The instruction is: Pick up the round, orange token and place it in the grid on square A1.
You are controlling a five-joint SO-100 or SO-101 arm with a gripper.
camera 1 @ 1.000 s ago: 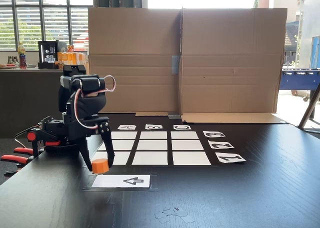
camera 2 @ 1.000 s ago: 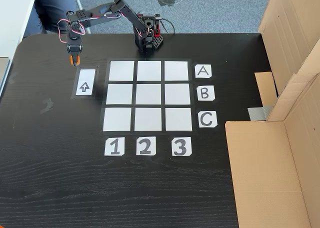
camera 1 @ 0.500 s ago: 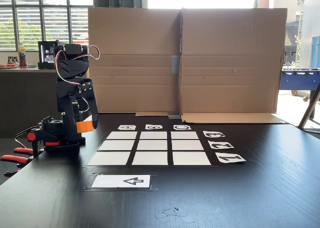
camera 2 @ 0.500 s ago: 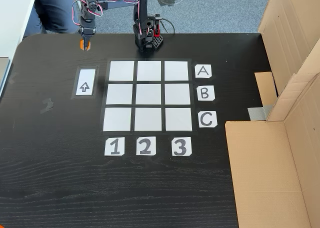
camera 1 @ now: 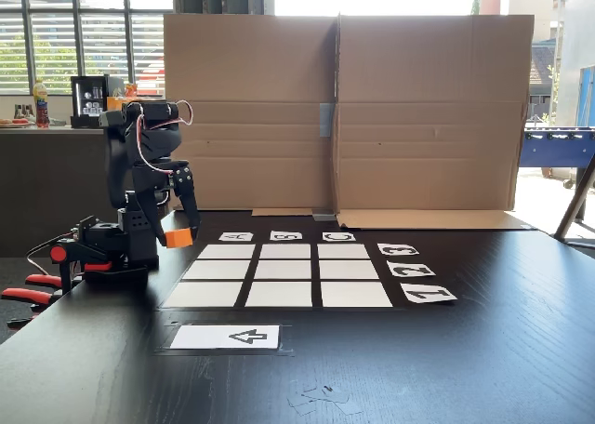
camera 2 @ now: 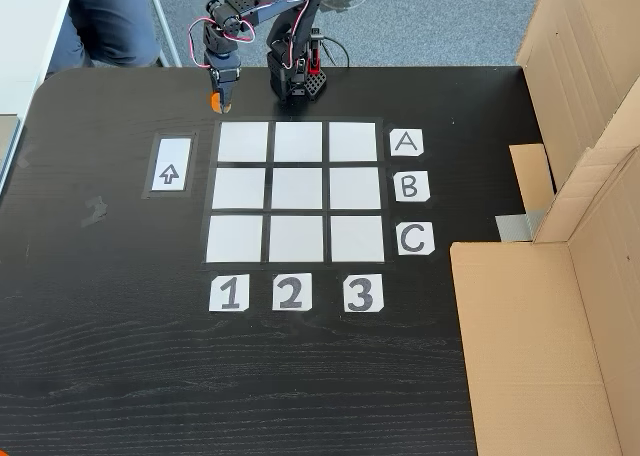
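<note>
— Holding the token (camera 1: 178,238) up off the surface (camera 1: 446,350), that hand (camera 1: 179,239), isn't it? How's the arm (camera 1: 141,178) sitting?

— Folded up tall over its base (camera 1: 102,252), wrist bent so the fingers point down. The hand is closed on the little orange puck, which hangs in the air near the left corner of the grid (camera 1: 284,271) in the low fixed view.

— And from above?

— In the high fixed view the hand (camera 2: 218,101) is just above and left of the grid (camera 2: 296,192), with the token (camera 2: 215,101) showing orange at the fingertips. It sits near square A1 (camera 2: 243,142), just off its outer corner, not over the white paper.

— What can you read on the labels?

— From above, A (camera 2: 406,142), B and C run down the right side, and 1 (camera 2: 228,293), 2 and 3 run along the bottom. There's a separate white card (camera 2: 169,165) left of the grid with a black arrow pointing away toward the arm's side. In the low view the letters and numbers appear sideways.
</note>
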